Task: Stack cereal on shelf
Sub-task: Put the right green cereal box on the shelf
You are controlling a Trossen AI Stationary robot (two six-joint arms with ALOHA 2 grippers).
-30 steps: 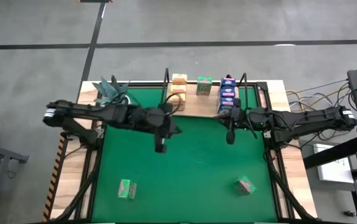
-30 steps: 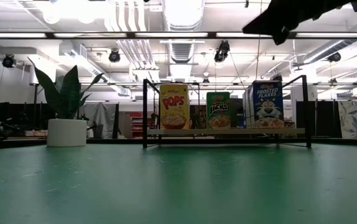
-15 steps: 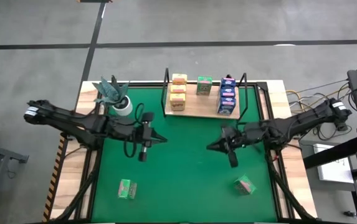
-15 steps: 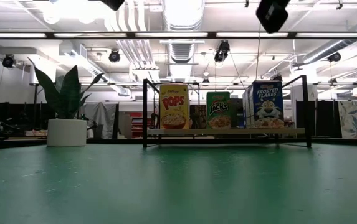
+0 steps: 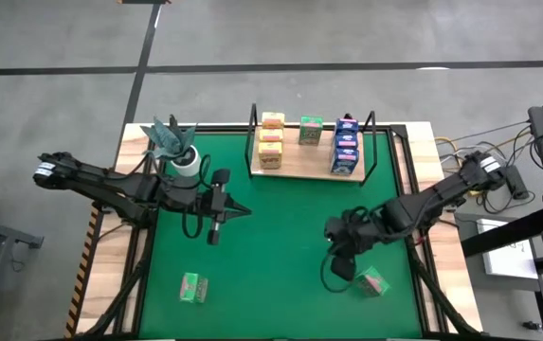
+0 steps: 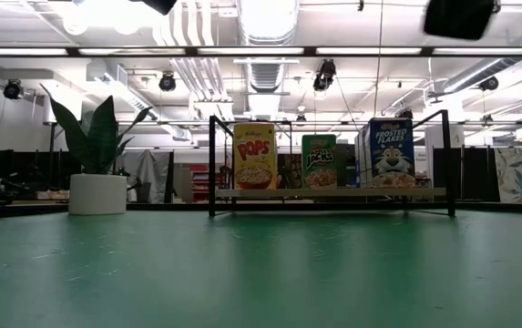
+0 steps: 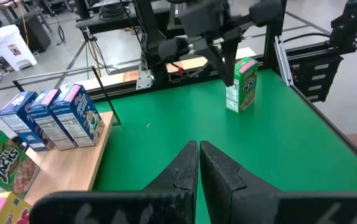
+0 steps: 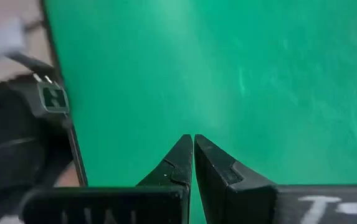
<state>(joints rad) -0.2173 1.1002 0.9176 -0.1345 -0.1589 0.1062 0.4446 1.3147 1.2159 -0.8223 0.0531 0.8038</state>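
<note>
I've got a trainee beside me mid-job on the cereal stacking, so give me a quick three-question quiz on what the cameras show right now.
1. True or false: the shelf holds exactly one green box.
2. How many cereal boxes lie on the green mat, off the shelf?
A) none B) two C) four
3. Fill in: the right gripper hovers beside the green box with its fingers ____.

Key
1. True: one green shelf box stands between three yellow boxes and three blue boxes.
2. B: the second mat box lies on the mat's left part, near the left gripper, which is also shut.
3. shut
</note>
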